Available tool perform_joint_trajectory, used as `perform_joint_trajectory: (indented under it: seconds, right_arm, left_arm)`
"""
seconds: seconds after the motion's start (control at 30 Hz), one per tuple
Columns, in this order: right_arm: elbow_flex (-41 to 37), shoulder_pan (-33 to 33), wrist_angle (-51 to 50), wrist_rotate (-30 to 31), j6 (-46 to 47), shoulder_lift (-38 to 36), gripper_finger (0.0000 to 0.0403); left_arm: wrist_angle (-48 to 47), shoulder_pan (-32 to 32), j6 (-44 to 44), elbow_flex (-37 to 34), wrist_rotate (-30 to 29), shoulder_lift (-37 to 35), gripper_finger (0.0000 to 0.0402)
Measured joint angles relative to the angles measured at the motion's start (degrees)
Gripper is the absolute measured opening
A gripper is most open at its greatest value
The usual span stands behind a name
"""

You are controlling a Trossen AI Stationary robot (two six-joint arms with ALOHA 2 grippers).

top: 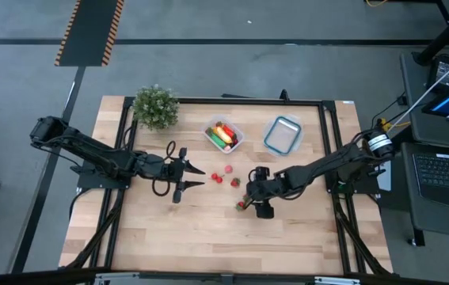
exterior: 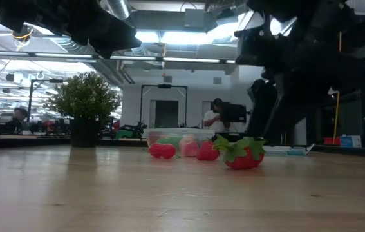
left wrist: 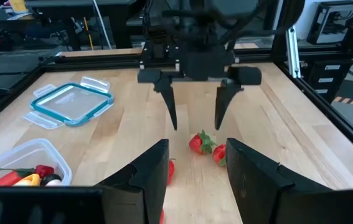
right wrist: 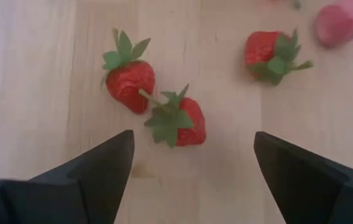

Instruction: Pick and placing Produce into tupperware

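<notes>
The tupperware [top: 224,135] stands at the far middle of the table, with a yellow banana and red and green produce in it. Several tiny strawberries lie loose on the wood. Two of them [right wrist: 129,78] [right wrist: 179,121] lie side by side just ahead of my right gripper [right wrist: 195,168], which is open, slants down over them and touches neither. A third strawberry [right wrist: 272,56] and a pink piece [right wrist: 341,22] lie farther off. My left gripper [top: 200,177] hangs open above the table to their left, facing the right gripper [left wrist: 195,121].
A clear blue-rimmed piece [top: 282,134] lies right of the tupperware. A bushy potted plant [top: 155,105] stands at the far left corner. Bare wood stretches along the near half of the table [top: 208,237]. A black frame rail [top: 331,150] runs along the right side.
</notes>
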Motion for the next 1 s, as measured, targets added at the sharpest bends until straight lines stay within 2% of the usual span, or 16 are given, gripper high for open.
perform_joint_trajectory:
  seconds: [0.17, 0.47, 1.0]
  right_arm:
    - [0.00, 0.00, 2.48, -1.99, 0.02, 2.67, 0.0331]
    - [-0.02, 0.00, 7.16, -2.00, 0.30, 5.37, 0.0331]
    - [0.00, 0.00, 6.47, -1.84, 4.10, 7.39, 0.0331]
  left_arm:
    - [0.02, 0.00, 0.01, 0.00, -0.02, 0.00, 0.0151]
    - [-0.39, 0.00, 0.01, 0.00, -0.07, 0.00, 0.0151]
    - [-1.48, 0.00, 0.01, 0.00, -0.11, 0.02, 0.0151]
